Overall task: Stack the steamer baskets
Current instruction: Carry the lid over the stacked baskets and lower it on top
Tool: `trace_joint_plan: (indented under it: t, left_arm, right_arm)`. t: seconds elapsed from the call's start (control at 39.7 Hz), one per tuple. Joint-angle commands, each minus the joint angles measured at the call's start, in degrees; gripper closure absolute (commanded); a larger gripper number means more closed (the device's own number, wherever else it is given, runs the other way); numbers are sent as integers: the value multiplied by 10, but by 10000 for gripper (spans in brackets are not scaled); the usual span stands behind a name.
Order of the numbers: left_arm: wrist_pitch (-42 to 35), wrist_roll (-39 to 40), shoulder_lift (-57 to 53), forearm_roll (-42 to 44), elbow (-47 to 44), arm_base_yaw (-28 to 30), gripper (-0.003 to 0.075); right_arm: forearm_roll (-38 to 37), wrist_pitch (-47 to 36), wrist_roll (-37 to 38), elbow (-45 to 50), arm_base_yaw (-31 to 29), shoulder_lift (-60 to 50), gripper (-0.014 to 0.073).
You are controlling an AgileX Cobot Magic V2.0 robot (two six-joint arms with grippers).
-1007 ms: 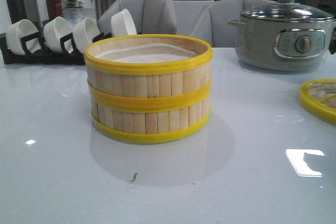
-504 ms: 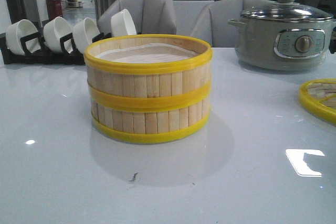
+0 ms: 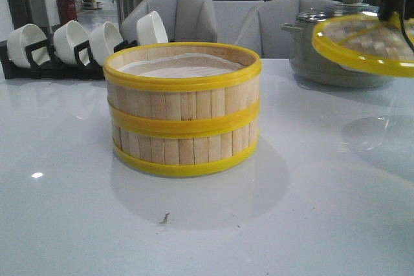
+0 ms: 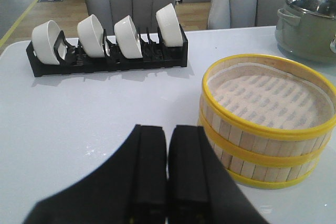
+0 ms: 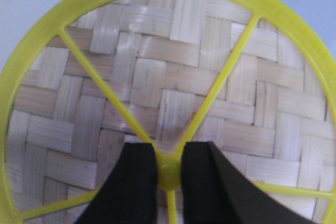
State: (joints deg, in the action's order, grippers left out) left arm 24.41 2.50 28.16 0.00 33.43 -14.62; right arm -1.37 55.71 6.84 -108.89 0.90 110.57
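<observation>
The steamer baskets point(image 3: 183, 109) sit one on top of the other near the middle of the white table point(image 3: 77, 211). The walls are pale bamboo slats with yellow rims, and a yellow band shows where the two meet. A white liner point(image 4: 268, 94) lies inside the top one. The two line up neatly and stand flat.

At about 10 o'clock from the stack, near the far edge, a black rack point(image 3: 58, 63) holds four white bowls point(image 4: 127, 36) tipped on their sides. At about 2 o'clock stands a grey pot point(image 3: 323, 56) with a glass lid point(image 4: 312, 1). Grey chairs point(image 3: 178, 14) stand behind the table.

The woven bamboo lid point(image 3: 365, 43) with a yellow rim is up in the air at about 2 o'clock from the stack, in front of the pot and well apart from the stack. It is tilted a little. Its shadow falls on the table below it.

The right end effector point(image 5: 169, 174) has the lid's yellow knob point(image 5: 169, 176) pinched between its two black fingers point(image 5: 137, 182), where the yellow spokes meet.

The left end effector point(image 4: 168, 171) is high above the table. Its two black fingers point(image 4: 149, 171) are pressed together with nothing between them.
</observation>
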Motion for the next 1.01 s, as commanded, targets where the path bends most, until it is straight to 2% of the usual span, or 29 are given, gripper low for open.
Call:
trace_joint_plan:
  t: [0.0, 0.18, 0.48, 0.65, 0.98]
  left_arm:
    - [-51, 5, 1, 0, 16, 1, 634]
    - [-51, 5, 1, 0, 16, 1, 634]
    - [-51, 5, 1, 0, 16, 1, 634]
    - [-51, 5, 1, 0, 16, 1, 634]
    - [-51, 5, 1, 0, 16, 1, 634]
  right_arm:
    - [4, 9, 0, -80, 38, -41, 537]
    - [14, 27, -8, -152, 119, -40, 537]
    - [17, 27, -20, -159, 261, -18, 537]
    - [17, 26, -36, -159, 293, 16, 537]
    - [17, 18, -36, -159, 306, 44, 537]
